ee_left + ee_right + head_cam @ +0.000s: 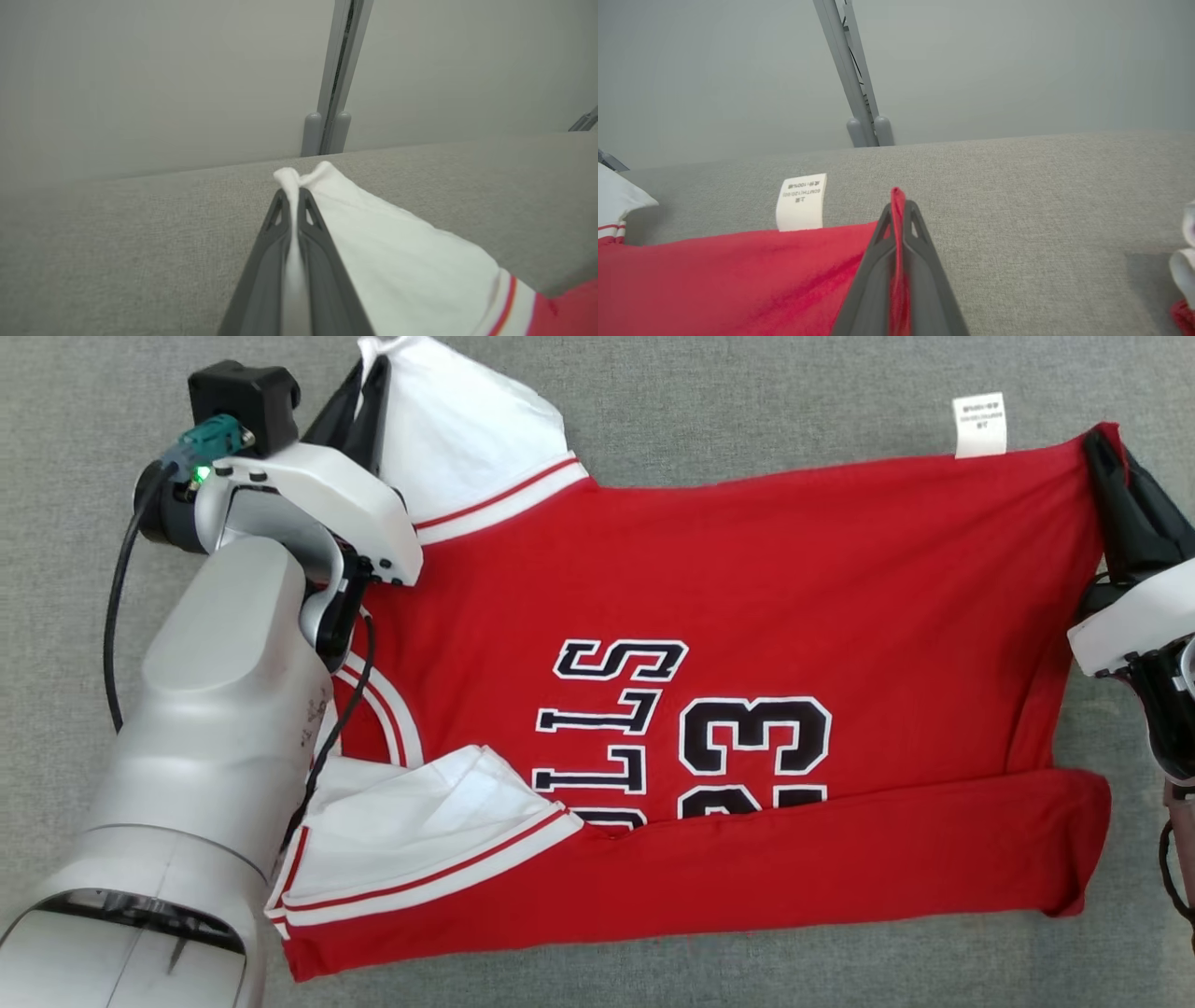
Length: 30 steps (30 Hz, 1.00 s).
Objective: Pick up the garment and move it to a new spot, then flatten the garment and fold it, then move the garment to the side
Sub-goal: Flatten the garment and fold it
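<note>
Fig. The red garment (pixel 747 616) is being held spread on the grey surface (pixel 747 383), near edge folded over. Its white sleeve (pixel 397 242) is being clamped by the left gripper (pixel 293 195), its hem corner (pixel 897 196) by the right gripper (pixel 900 209). Slippage is being risked by such thin bites, should the pull be uneven.

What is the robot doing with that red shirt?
The robot is folding a red jersey on a grey cloth surface. Its left end effector is shut on the far white sleeve. Its right end effector is shut on the jersey's far red corner. The near edge is already folded over the lettering.
</note>
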Tool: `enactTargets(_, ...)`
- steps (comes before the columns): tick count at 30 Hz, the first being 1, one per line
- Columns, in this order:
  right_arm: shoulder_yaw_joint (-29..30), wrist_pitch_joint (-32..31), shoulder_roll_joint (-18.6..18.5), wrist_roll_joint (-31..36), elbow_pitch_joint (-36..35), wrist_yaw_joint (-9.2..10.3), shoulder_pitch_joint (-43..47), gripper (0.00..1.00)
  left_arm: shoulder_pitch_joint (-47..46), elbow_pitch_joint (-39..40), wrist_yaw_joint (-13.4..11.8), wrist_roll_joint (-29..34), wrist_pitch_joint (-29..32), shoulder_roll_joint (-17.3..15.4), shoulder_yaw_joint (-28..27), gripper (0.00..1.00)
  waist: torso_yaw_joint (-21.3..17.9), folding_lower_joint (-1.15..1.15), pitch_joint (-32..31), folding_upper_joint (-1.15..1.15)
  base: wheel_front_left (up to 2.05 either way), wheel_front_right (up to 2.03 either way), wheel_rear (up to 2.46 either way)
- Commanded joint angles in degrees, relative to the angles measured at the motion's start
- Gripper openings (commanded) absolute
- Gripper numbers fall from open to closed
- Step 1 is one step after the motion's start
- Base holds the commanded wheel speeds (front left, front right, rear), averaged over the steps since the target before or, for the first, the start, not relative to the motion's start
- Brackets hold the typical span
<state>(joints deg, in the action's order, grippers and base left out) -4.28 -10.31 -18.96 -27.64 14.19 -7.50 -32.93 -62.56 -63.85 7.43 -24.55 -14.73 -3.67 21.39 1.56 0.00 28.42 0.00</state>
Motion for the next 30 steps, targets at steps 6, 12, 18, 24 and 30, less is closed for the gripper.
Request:
enactTargets(6,1.1,3.3,0.1,-0.9,-0.5,0.02,1.4,0.0,4.8,11.7,-1.2,0.6,-0.5,-2.0,-2.8,0.0,0.9,0.0,-0.9,0.0,0.0,0.0,0.0)
enactTargets(12,1.9,5.4,1.1,-5.1,-2.2,0.02,5.2,0.0,15.4,27.2,-2.6,2.5,-0.5,-3.3,-5.7,0.0,1.2,0.0,-2.2,0.0,0.0,0.0,0.0)
enactTargets(18,0.6,8.7,1.3,-9.2,-5.8,0.02,11.0,0.0,29.3,42.4,-4.0,4.1,-0.5,-5.3,-6.6,0.0,1.1,0.0,-3.4,0.0,0.0,0.0,0.0)
enactTargets(24,-1.3,11.7,1.7,-11.9,-8.0,0.02,17.8,0.0,42.3,52.0,-6.5,3.0,1.2,-6.5,-6.7,0.0,1.0,0.0,-4.3,0.0,0.0,0.0,0.0)
enactTargets(30,-1.5,13.1,1.8,-13.4,-8.1,0.02,23.0,0.0,51.0,58.0,-8.6,1.4,3.9,-7.1,-7.1,0.0,0.9,0.0,-5.3,0.0,0.0,0.0,0.0)
